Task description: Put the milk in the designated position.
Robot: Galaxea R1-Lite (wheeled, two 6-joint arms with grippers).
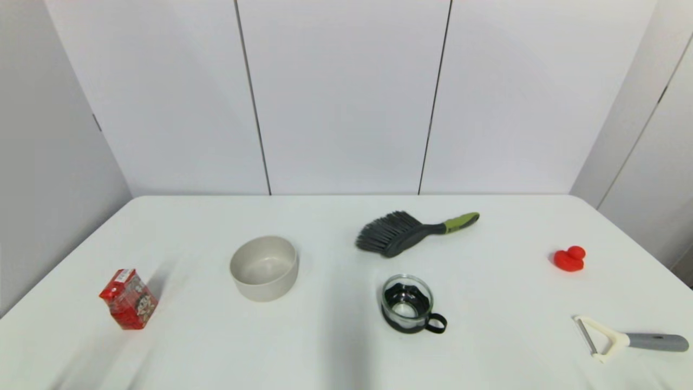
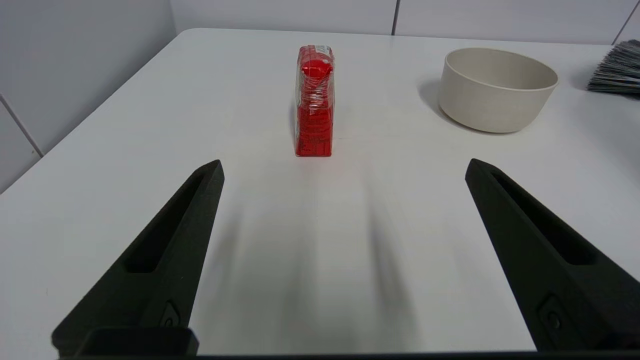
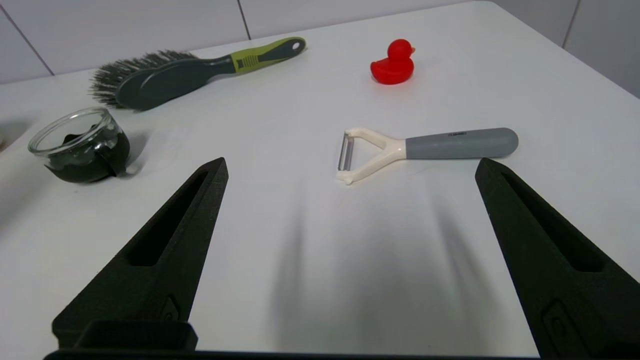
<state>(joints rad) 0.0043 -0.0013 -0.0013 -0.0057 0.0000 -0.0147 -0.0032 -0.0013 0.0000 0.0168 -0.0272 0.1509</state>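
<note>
— Where's the milk right now?

— Standing upright on the white tabletop, far over on the robot's left side, close to that edge. The cream bowl is its nearest neighbour, sitting apart from it toward the middle.

— Has either arm got hold of it?

— No. The left pincer hangs low over the tabletop with its two black fingers spread wide and nothing between them. The carton stands out ahead of the tips, roughly centred in the gap, with bare surface between it and the fingers.

— And the other arm?

— The right pincer is over the robot's right side, likewise gaping wide and empty. A peeler with a grey handle lies just ahead of it, and the red rubber duck sits farther off.

— What else is out there?

— A glass cup with a black base and handle near the middle, and beyond it a dark brush with a green handle lying flat. Neither arm shows from the head camera.
</note>
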